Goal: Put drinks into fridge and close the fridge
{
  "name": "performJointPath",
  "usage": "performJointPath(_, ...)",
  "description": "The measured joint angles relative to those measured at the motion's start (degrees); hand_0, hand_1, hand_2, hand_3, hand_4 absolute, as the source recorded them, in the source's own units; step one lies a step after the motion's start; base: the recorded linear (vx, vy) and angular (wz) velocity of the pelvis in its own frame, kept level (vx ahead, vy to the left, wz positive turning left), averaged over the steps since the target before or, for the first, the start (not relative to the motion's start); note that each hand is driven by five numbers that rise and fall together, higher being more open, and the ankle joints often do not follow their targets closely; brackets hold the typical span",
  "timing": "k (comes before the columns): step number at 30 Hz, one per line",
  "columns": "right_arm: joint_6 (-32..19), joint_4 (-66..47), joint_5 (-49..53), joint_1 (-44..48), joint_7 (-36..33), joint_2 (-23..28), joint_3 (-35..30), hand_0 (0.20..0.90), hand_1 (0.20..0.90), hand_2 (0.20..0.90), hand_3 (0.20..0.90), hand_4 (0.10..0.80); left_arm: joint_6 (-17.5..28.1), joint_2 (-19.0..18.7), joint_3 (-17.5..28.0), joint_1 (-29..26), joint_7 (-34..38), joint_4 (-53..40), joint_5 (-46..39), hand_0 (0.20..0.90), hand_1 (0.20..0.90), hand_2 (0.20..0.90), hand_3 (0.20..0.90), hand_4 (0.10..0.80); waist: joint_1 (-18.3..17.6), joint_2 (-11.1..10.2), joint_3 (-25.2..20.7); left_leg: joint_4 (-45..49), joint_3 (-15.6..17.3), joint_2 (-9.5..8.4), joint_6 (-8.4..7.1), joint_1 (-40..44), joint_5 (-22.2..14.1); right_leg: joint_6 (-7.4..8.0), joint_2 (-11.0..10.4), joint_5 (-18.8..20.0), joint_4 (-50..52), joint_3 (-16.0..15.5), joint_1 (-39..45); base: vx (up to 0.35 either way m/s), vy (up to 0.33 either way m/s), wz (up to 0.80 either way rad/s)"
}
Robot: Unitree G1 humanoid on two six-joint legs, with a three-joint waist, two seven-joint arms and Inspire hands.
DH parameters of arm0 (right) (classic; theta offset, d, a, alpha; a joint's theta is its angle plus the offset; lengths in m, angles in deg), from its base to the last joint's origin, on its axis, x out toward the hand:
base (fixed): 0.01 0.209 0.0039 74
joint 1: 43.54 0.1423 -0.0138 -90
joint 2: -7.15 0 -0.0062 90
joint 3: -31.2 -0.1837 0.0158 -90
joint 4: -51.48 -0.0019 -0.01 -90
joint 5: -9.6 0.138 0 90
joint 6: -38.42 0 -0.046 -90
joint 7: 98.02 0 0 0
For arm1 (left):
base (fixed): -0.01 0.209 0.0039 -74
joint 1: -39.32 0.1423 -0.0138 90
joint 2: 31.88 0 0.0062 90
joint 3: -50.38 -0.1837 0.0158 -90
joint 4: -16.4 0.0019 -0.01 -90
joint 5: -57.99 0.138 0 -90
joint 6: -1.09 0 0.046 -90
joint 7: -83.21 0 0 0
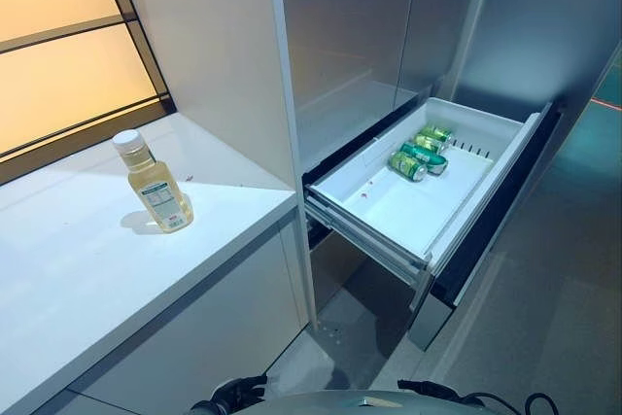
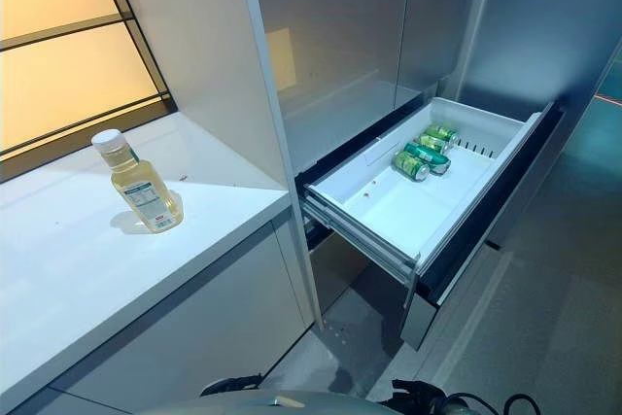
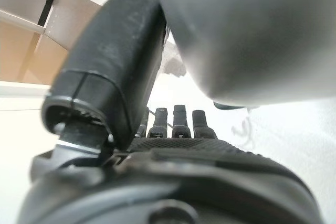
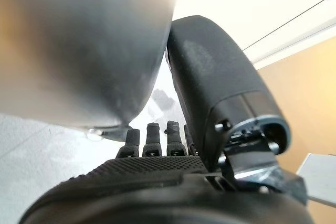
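Observation:
A bottle of pale yellow drink with a white cap stands upright on the white counter at the left. The fridge's white drawer is pulled out at the right, and green cans lie on their sides at its far end. My left hand shows in the left wrist view with straight fingers and holds nothing. My right hand shows in the right wrist view, also with straight fingers and empty. Both hands are away from the bottle and the drawer.
The fridge's grey upper doors above the drawer are closed. A white side panel separates the counter from the fridge. A lit window runs behind the counter. Grey floor lies in front of the drawer.

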Motion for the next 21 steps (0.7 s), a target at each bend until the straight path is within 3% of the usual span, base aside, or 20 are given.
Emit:
performJointPath(9, 0.3, 0.0, 0.5, 0.0, 1.0, 0.0, 0.0, 0.900, 0.900, 0.900, 0.900, 0.800, 0.4, -0.1, 0.0, 0.1, 0.3, 0.0, -1.3, 0.900, 0.900, 0.900, 0.900, 0.800, 0.0, 0.0, 0.0, 0.0, 0.0, 0.27, 0.00, 0.2, 0.0, 0.07, 0.1, 0.0, 0.0, 0.1, 0.1, 0.000, 0.000, 0.00)
performJointPath(15, 0.8, 0.0, 0.5, 0.1, 1.1, 0.1, 0.0, 0.900, 0.900, 0.900, 0.900, 0.800, 5.4, -0.2, -0.7, 0.2, 0.3, -1.1, -2.4, 0.900, 0.900, 0.900, 0.900, 0.800, 0.1, 0.1, 0.0, 0.0, 0.0, 0.31, 0.00, 0.2, 0.0, 0.07, 0.1, 0.0, 0.0, 0.1, 0.1, 0.000, 0.000, 0.00)
performJointPath(21, 0.9, 0.0, 0.5, 0.2, 1.9, 0.3, 0.0, 0.900, 0.900, 0.900, 0.900, 0.800, 7.5, -0.6, -2.7, -0.1, -1.6, -7.3, -2.4, 0.900, 0.900, 0.900, 0.900, 0.800, -0.1, 0.7, 0.0, 0.0, -0.3, 0.31, 0.00, 0.2, 0.0, 0.06, 0.1, 0.0, 0.0, 0.1, 0.0, 0.002, 0.017, 0.00)
